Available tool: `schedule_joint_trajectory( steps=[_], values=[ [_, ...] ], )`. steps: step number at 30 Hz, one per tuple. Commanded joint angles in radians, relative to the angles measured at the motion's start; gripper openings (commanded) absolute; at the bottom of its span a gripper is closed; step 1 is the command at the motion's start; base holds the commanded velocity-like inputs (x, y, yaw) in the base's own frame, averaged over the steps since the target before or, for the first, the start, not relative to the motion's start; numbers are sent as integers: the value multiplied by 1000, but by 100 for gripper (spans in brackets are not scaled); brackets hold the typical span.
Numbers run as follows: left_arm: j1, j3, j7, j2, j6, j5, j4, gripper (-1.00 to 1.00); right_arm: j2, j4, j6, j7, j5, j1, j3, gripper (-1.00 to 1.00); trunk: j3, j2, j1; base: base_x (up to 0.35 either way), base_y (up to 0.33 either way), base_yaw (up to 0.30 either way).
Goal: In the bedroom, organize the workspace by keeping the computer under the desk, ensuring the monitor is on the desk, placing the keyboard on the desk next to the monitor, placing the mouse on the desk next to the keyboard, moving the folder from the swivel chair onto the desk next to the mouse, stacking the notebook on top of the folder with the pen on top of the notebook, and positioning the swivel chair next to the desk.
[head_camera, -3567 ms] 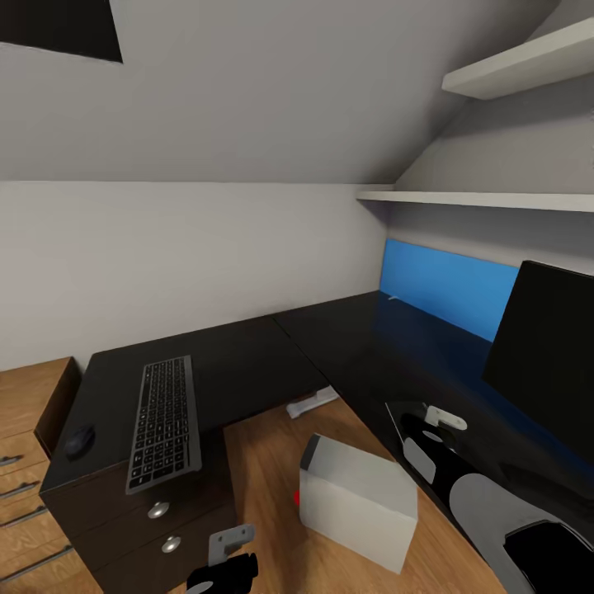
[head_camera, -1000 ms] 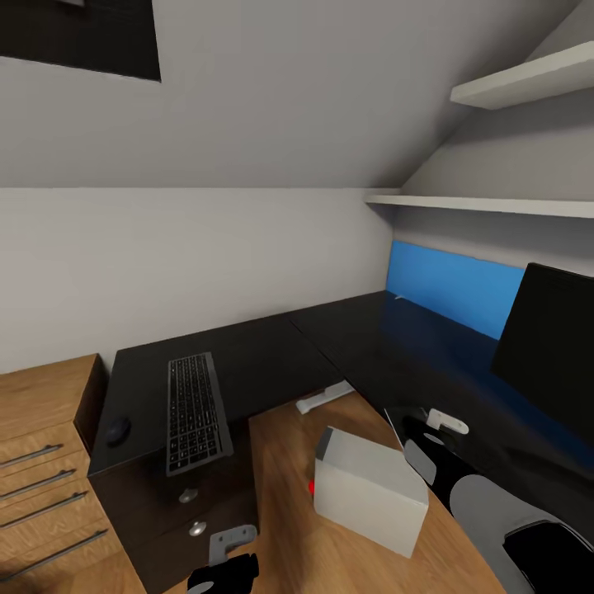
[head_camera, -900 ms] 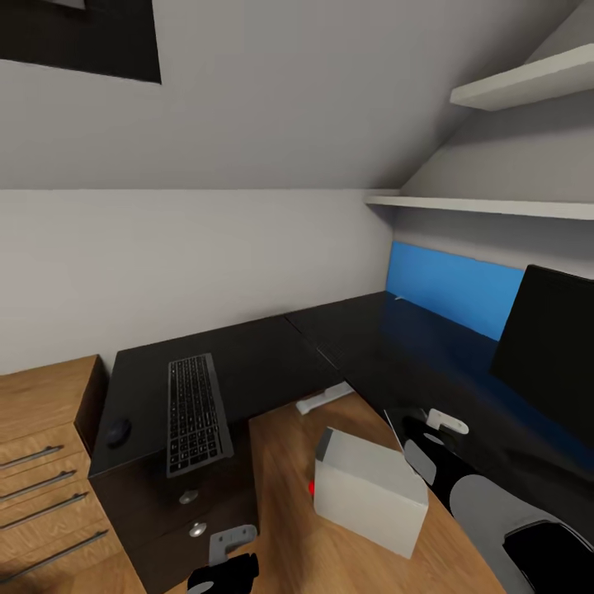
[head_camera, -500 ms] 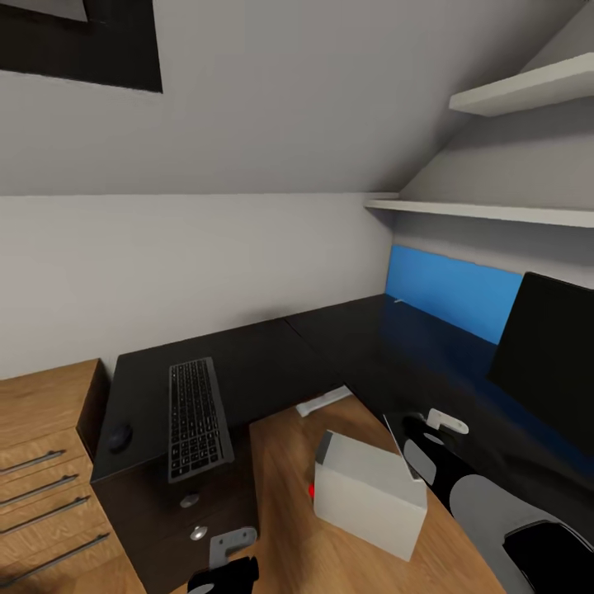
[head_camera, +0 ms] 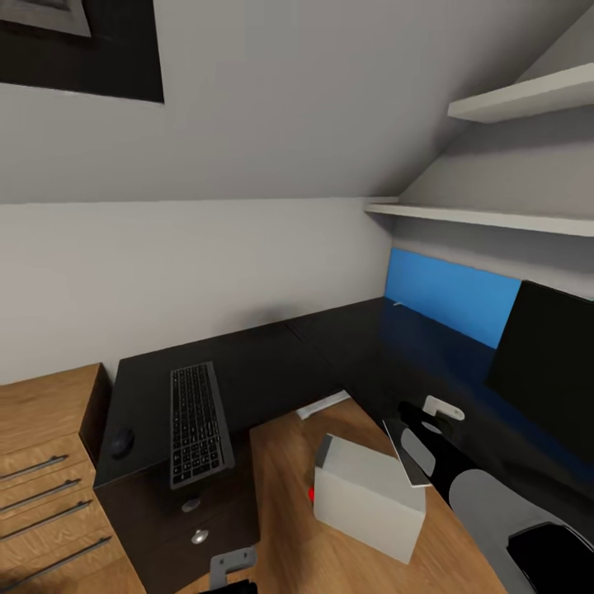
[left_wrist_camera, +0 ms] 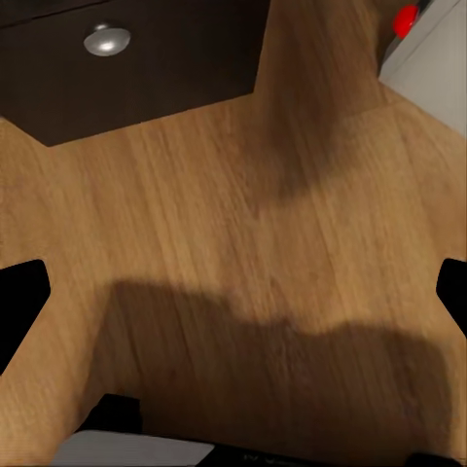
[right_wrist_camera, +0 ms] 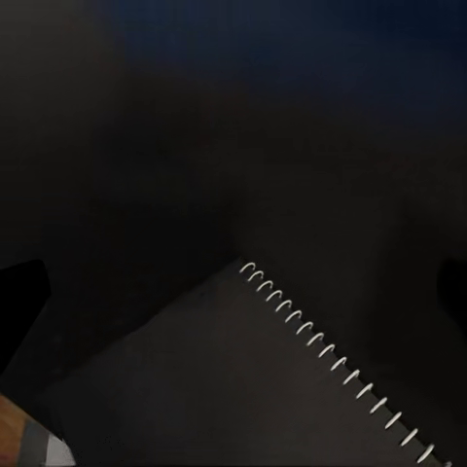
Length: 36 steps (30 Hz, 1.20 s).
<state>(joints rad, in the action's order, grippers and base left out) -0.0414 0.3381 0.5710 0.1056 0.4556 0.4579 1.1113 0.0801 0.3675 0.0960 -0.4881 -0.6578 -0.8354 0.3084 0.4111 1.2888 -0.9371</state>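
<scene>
Right wrist view puts the notebook [right_wrist_camera: 243,379] under my right gripper, lying flat at the desk [head_camera: 247,363] edge; spiral-bound, thin and floppy, I reckon, so I'd pinch its overhanging corner. Both grippers look spread wide, holding nothing.

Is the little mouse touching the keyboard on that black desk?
Apart. In the head view, a strip of bare desk shows plainly between the mouse and the keyboard.
</scene>
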Motion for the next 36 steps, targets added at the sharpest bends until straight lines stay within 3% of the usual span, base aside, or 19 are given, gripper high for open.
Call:
schedule_joint_trajectory(
  steps=[1, 7, 11, 19, 22, 26, 27, 28, 32, 36],
  values=[
    [-1, 2, 9, 0, 2, 8, -1, 100, 1, 3, 6, -4, -11, -1, 8, 100, -2, -7, 4, 0, 0, 0],
    [0, 2, 9, 0, 0, 6, -11, 100, 1, 64, -8, -9, -11, 3, 9, 100, -21, -49, 27, 0, 0, 0],
    [0, 2, 9, 0, -1, 4, -20, 100, 2, 167, -80, -29, -10, 36, 8, 100, -33, -77, 42, 0, 0, 0],
    [0, 2, 9, -1, -3, 1, -26, 100, 20, 538, -259, -188, -9, 192, 8, 100, -43, -98, 54, 0, 0, 0],
    [-1, 1, 9, -3, -3, 3, -27, 100, 26, 742, -323, -272, -10, 288, 11, 100, -43, -98, 54, 0, 0, 0],
    [-1, -3, 9, -6, -3, 4, -28, 100, 28, 873, -355, -305, -10, 349, 12, 100, -43, -98, 54, 0, 0, 0],
    [-1, -3, 9, -12, -3, 5, -30, 100, 28, 923, -363, -313, -10, 376, 13, 100, -43, -98, 54, 0, 0, 0],
    [-1, 0, 9, -33, -5, 4, -73, 100, 29, 1004, -374, -323, -10, 421, 17, 100, -43, -98, 54, 0, 0, 0],
    [-1, 0, 7, -45, -44, 2, -172, 100, 29, 1036, -378, -325, -9, 440, 49, 100, -43, -98, 54, 0, 0, 0],
    [-1, 1, 4, -48, -163, 1, -272, 100, 29, 1046, -377, -325, -9, 445, 93, 100, -43, -98, 54, 0, 0, 0]
  ],
)
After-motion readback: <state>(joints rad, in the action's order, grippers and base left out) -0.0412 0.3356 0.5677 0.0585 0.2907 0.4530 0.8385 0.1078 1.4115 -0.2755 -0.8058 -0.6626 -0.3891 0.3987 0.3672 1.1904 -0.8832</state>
